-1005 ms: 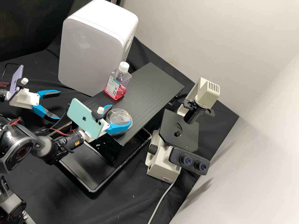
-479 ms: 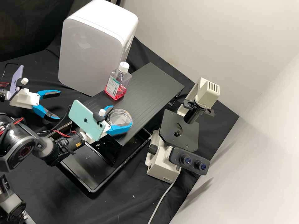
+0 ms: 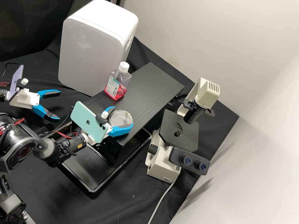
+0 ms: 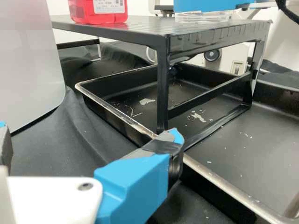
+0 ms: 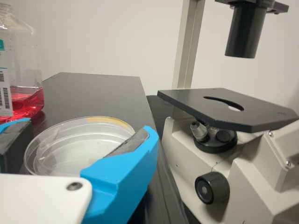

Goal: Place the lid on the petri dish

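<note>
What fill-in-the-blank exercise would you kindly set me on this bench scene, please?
1. The right claw is at the round clear ___.
2. The left claw is ___.
3. The flask has a ___ cap.
4. The shelf stands in a black ___.

Missing words: dish; open; white; tray.
</note>
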Robot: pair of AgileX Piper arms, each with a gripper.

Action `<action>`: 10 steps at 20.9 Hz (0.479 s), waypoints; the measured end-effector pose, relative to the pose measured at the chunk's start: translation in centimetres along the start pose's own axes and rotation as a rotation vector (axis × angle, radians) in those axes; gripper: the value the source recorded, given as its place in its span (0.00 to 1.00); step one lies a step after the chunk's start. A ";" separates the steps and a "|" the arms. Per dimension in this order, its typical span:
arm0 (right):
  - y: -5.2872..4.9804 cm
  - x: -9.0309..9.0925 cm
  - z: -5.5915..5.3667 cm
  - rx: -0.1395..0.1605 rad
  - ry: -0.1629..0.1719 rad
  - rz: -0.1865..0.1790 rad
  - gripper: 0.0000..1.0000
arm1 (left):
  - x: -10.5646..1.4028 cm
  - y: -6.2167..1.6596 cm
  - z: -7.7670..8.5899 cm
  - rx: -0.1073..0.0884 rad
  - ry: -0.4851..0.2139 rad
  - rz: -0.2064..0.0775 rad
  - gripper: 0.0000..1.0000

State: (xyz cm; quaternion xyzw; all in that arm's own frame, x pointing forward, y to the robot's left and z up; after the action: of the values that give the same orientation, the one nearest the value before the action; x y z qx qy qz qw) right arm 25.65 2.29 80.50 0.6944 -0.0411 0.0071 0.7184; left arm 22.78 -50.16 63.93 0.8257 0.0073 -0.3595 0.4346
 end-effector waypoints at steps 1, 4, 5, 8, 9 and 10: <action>0.0 0.0 0.0 0.003 -0.001 -0.001 0.00 | 0.0 0.00 0.0 0.000 0.000 0.000 1.00; 0.0 -0.3 0.1 0.001 0.004 0.006 0.00 | 0.0 -0.02 0.1 0.000 0.001 0.000 1.00; 0.0 -0.3 0.1 0.001 0.006 0.009 0.00 | 0.0 -0.03 0.1 0.000 0.002 0.001 1.00; 0.0 -0.4 0.1 0.001 0.005 0.008 0.00 | 0.0 -0.04 0.2 0.018 0.002 0.001 1.00; 0.0 -0.4 0.1 0.001 0.006 0.011 0.00 | 0.0 -0.04 0.2 0.019 0.002 0.001 1.00; 0.0 -0.4 0.1 0.000 0.005 0.010 0.00 | 0.0 -0.04 0.2 0.018 0.003 0.001 1.00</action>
State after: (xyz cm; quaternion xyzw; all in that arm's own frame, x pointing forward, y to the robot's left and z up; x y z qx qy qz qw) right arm 25.25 2.16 80.48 0.6943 -0.0427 0.0123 0.7183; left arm 22.68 -50.26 63.83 0.8302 0.0042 -0.3581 0.4271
